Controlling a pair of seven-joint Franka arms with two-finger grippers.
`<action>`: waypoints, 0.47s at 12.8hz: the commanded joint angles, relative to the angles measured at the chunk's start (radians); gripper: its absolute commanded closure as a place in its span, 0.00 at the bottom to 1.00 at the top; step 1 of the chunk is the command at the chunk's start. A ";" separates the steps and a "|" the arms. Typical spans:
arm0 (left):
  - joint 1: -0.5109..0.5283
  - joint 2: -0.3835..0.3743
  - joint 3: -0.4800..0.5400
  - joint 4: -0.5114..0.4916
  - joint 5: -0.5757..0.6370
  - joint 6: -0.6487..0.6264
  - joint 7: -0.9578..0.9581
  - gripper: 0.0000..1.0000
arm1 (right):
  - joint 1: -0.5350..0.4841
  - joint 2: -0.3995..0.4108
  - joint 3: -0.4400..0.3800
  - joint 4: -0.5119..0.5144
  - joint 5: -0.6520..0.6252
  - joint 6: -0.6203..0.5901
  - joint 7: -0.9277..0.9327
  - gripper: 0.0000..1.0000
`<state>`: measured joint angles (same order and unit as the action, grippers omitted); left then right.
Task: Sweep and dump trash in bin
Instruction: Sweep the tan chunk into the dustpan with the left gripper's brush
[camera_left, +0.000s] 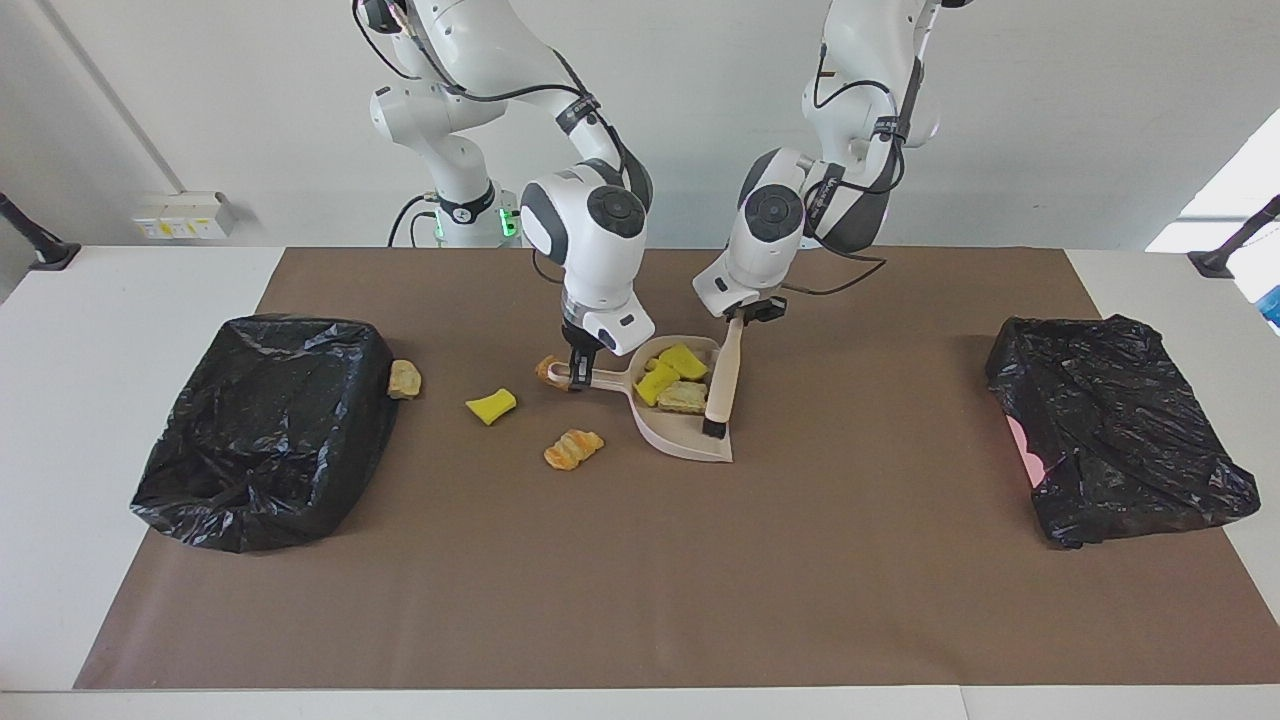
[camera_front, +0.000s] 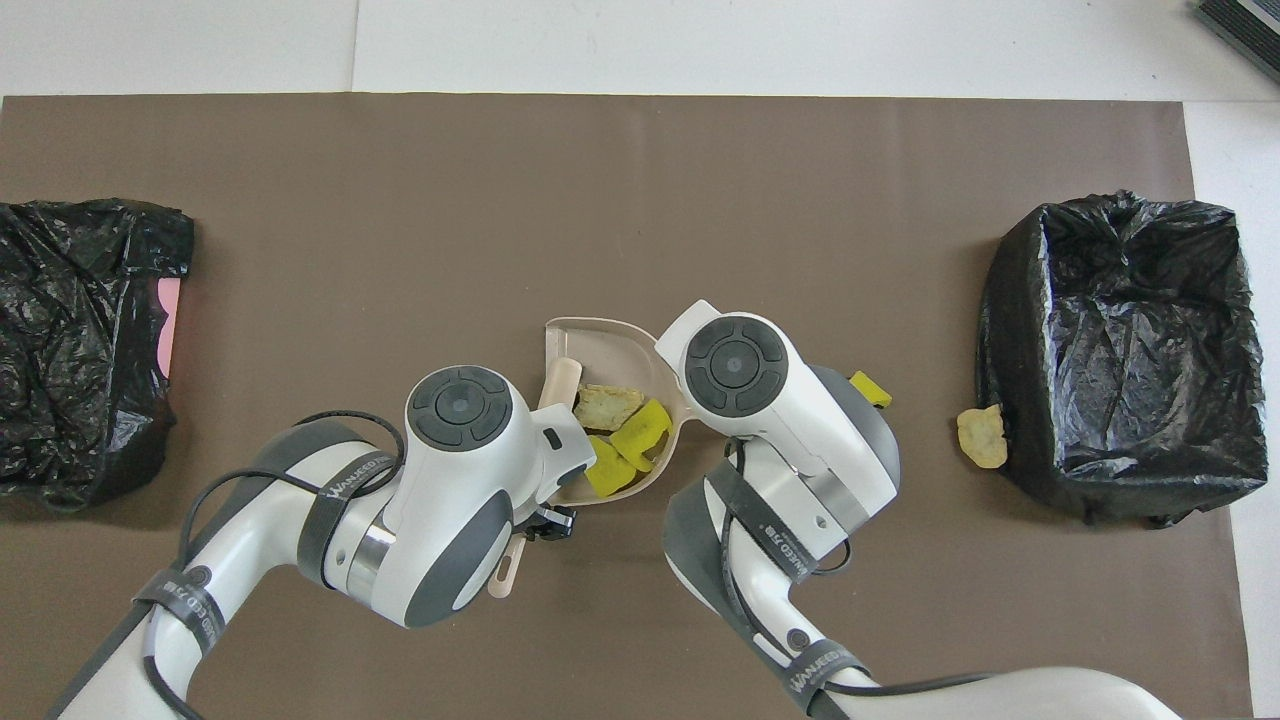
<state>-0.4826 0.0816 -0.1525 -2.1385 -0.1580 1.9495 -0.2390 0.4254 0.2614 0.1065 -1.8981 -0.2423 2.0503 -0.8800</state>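
Observation:
The beige dustpan (camera_left: 690, 440) lies mid-mat and holds two yellow wedges (camera_left: 672, 370) and a tan chunk (camera_left: 683, 397); they also show in the overhead view (camera_front: 640, 425). My right gripper (camera_left: 583, 372) is shut on the dustpan handle (camera_left: 605, 378). My left gripper (camera_left: 738, 318) is shut on the beige brush (camera_left: 723, 375), whose black bristles rest at the pan's mouth. Loose on the mat toward the right arm's end lie a yellow wedge (camera_left: 491, 405), an orange chunk (camera_left: 573, 448), a chunk (camera_left: 547, 369) touching the pan handle, and a tan chunk (camera_left: 404, 379) beside the bin. From overhead the right arm's hand hides its gripper.
A black bag-lined bin (camera_left: 260, 430) stands at the right arm's end of the brown mat, also in the overhead view (camera_front: 1120, 340). A second black-bagged bin (camera_left: 1110, 430) stands at the left arm's end. The mat's edge runs under each bin.

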 joint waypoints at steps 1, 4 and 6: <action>-0.013 -0.023 0.018 0.005 -0.038 -0.047 -0.064 1.00 | -0.020 -0.027 0.004 -0.006 -0.008 -0.016 -0.005 1.00; 0.001 -0.028 0.025 0.084 -0.038 -0.133 -0.204 1.00 | -0.043 -0.048 0.005 0.008 -0.008 -0.054 -0.033 1.00; -0.001 -0.039 0.027 0.126 -0.032 -0.185 -0.317 1.00 | -0.083 -0.068 0.005 0.017 0.006 -0.074 -0.085 1.00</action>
<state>-0.4799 0.0665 -0.1324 -2.0491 -0.1831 1.8262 -0.4700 0.3818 0.2254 0.1035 -1.8869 -0.2424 2.0045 -0.9030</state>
